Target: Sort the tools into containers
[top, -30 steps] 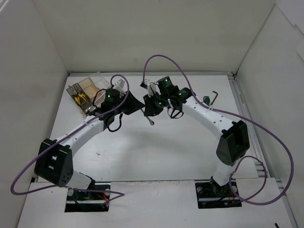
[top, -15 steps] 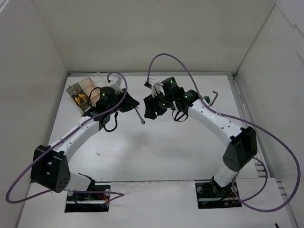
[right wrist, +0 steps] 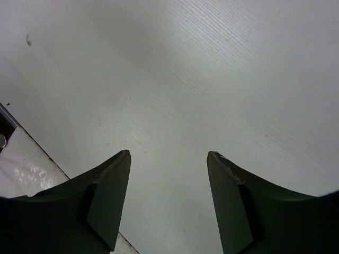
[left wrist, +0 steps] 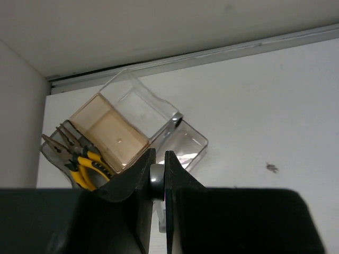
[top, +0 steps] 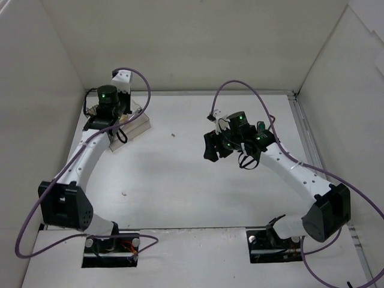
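The containers point(top: 137, 122) stand at the back left; in the left wrist view they are a tan compartment point(left wrist: 108, 132) with clear ones beside it. Yellow-handled pliers point(left wrist: 79, 161) lie in the leftmost compartment. My left gripper point(top: 126, 100) hovers at the tray's near side, shut on the silver wrench point(left wrist: 157, 177), whose round end shows between the jaws. My right gripper point(top: 210, 147) is open over bare table, its fingers point(right wrist: 108, 190) holding nothing. The green-handled screwdriver point(top: 261, 126) peeks out behind the right arm.
White walls close in the table on the left, back and right. Purple cables point(top: 282, 96) loop over both arms. A small dark speck point(top: 173, 135) marks the table between the grippers. The arm bases point(top: 111, 246) sit at the near edge.
The right gripper opened and let go of the wrench, then drew back to the right. The left gripper closed on the wrench and carried it from mid-table to the tray at the back left.
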Available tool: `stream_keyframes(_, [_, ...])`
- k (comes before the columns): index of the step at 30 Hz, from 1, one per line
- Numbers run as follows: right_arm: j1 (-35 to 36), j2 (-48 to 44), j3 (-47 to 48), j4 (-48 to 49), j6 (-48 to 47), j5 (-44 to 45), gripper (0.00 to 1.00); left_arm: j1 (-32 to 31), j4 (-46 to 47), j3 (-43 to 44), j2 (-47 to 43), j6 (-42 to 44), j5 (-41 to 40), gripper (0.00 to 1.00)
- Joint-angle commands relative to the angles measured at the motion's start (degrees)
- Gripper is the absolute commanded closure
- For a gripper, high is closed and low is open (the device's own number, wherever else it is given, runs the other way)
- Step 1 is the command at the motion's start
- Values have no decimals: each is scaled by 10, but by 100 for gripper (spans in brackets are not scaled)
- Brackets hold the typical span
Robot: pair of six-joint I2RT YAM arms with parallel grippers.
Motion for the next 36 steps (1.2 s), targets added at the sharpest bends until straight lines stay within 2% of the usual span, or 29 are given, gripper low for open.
stream_keyframes(1, [-7, -42, -17, 26, 12, 12, 43, 22, 28, 42, 64, 95, -55, 100])
stream_keyframes(6, [-11, -65, -43, 25, 14, 21, 42, 47, 29, 95, 160, 104, -51, 100])
stream_keyframes(12, [-13, -88, -71, 26, 8, 47, 40, 64, 25, 142, 233, 125, -60, 100])
stream_keyframes(16, [-16, -97, -77, 25, 10, 69, 36, 69, -4, 176, 267, 137, -41, 100])
stream_keyframes(25, [-26, -82, -74, 27, 29, 101, 35, 75, -83, 184, 301, 170, 2, 97])
stream_keyframes(27, [-27, -78, -72, 25, 35, 100, 35, 75, -90, 178, 302, 173, 7, 93])
stream_keyframes(28, [-28, -77, -72, 25, 38, 101, 34, 75, -90, 174, 300, 177, 7, 87])
stream_keyframes(31, [-29, -81, -71, 26, 48, 116, 34, 75, -87, 165, 294, 174, 0, 82])
stream_keyframes(36, [-29, -83, -63, 26, 70, 151, 33, 75, -79, 155, 265, 150, 6, 64])
